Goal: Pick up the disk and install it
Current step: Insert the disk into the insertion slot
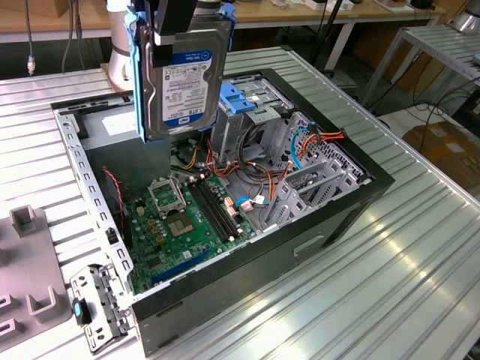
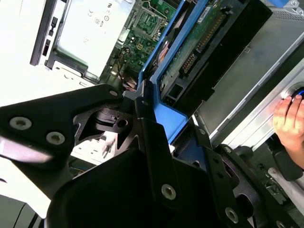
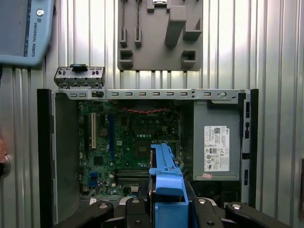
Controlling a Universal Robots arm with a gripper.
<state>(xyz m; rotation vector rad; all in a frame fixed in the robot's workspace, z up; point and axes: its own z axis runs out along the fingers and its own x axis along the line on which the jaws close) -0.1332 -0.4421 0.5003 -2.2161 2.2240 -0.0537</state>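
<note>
The disk (image 1: 184, 79) hangs upright above the open computer case (image 1: 360, 196), label side facing the exterior camera, with blue rails along its edges. My gripper (image 1: 176, 19) is shut on its top end. In the second wrist view the black fingers (image 2: 142, 118) clamp the disk's blue rail (image 2: 159, 90), and the disk's circuit-board side (image 2: 199, 42) runs away from them. In the first wrist view the disk's blue rail (image 3: 166, 185) sits between the gripper (image 3: 167, 211) fingers, over the motherboard (image 3: 133, 142).
A metal drive cage with a blue latch (image 1: 241, 97) stands at the case's far side, beside loose orange and red cables (image 1: 315, 142). The grey power-supply box (image 3: 216, 147) fills one corner. A grey fixture plate (image 3: 161, 33) and a metal bracket (image 1: 94, 304) lie outside the case. A hand (image 2: 289, 118) rests nearby.
</note>
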